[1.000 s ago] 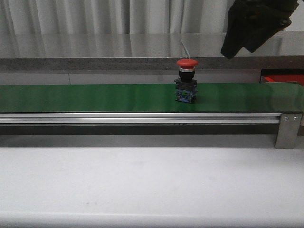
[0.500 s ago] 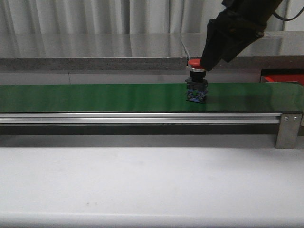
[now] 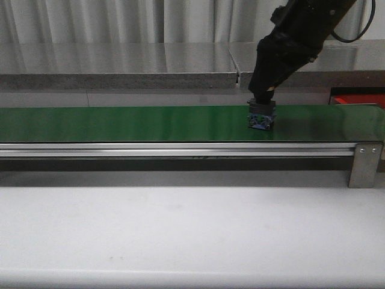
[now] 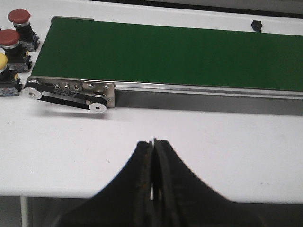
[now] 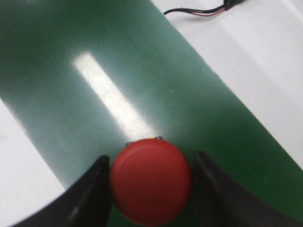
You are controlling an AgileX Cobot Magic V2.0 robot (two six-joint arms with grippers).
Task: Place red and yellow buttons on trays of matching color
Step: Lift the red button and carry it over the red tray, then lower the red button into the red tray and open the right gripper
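Buttons waiting off the belt's end show in the left wrist view: two red ones (image 4: 20, 16) (image 4: 9, 39) and a yellow one (image 4: 2, 61) stand on the white table (image 4: 189, 156), while our left claw (image 4: 152, 189) hangs idle with its fingers pressed together. Moving right along the green belt (image 3: 120, 123), the red button (image 5: 150, 182) stands upright under our right claw (image 3: 263, 96), whose fingers sit apart on either side of the cap, not yet clamped. We should close evenly on the cap, then lift straight up. It is a rounded, glossy red cap on a dark blocky base. The red tray (image 3: 360, 99) peeks out far right.
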